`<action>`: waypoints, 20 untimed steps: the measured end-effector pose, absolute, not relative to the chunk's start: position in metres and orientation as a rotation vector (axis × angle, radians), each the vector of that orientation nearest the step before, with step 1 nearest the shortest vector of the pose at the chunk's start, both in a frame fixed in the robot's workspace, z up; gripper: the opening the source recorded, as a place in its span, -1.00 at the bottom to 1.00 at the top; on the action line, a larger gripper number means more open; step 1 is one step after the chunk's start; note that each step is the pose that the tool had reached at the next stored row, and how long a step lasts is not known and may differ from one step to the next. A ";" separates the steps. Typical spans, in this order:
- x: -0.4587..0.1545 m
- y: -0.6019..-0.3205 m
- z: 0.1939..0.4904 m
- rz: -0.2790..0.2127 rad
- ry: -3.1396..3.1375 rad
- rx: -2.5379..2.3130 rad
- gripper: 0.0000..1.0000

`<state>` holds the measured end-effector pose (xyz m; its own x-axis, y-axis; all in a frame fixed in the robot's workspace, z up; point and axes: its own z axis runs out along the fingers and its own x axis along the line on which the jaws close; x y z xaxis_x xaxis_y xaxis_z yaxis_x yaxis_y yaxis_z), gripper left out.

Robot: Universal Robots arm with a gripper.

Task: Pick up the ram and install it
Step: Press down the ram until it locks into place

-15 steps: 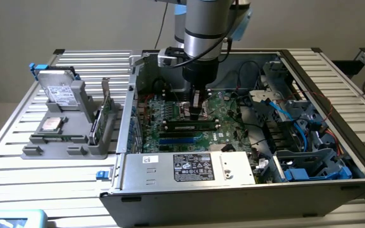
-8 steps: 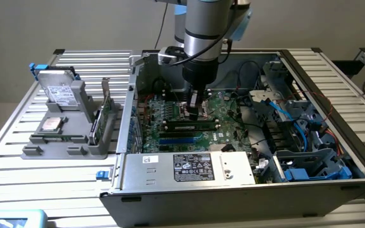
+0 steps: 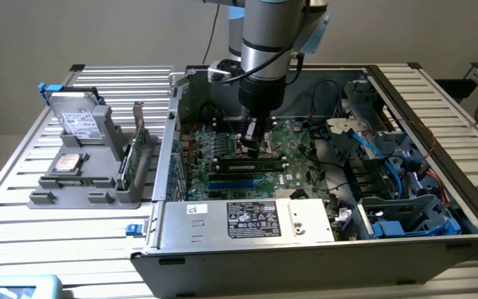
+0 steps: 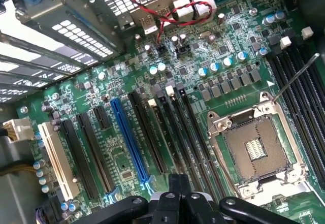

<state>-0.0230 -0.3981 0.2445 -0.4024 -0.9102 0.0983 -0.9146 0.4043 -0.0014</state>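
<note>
Green motherboard [image 3: 301, 156] is lying flat in the open computer case [image 3: 248, 258], and the gripper [image 3: 251, 142] is hanging directly over it, fingers closed together on nothing visible. Just below its tips the ram [image 3: 251, 167] is sitting in a slot, long axis running across the exterior view's left to right

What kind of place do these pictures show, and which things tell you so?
Probably a robotics lab bench set up for computer assembly. An open computer case lies on a slatted aluminium table, its green motherboard exposed. A grey fixture beside the case holds spare parts, and a robot arm reaches into the case.
</note>
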 end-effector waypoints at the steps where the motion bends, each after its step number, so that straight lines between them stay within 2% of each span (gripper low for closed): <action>1: -0.023 -0.398 0.244 0.083 -2.573 1.654 -0.79; 9: -0.023 -0.398 0.244 0.082 -2.659 1.517 -0.79; 14: -0.023 -0.398 0.244 0.117 -2.699 1.476 -0.79; 20: -0.023 -0.398 0.244 0.126 -2.749 1.393 -0.79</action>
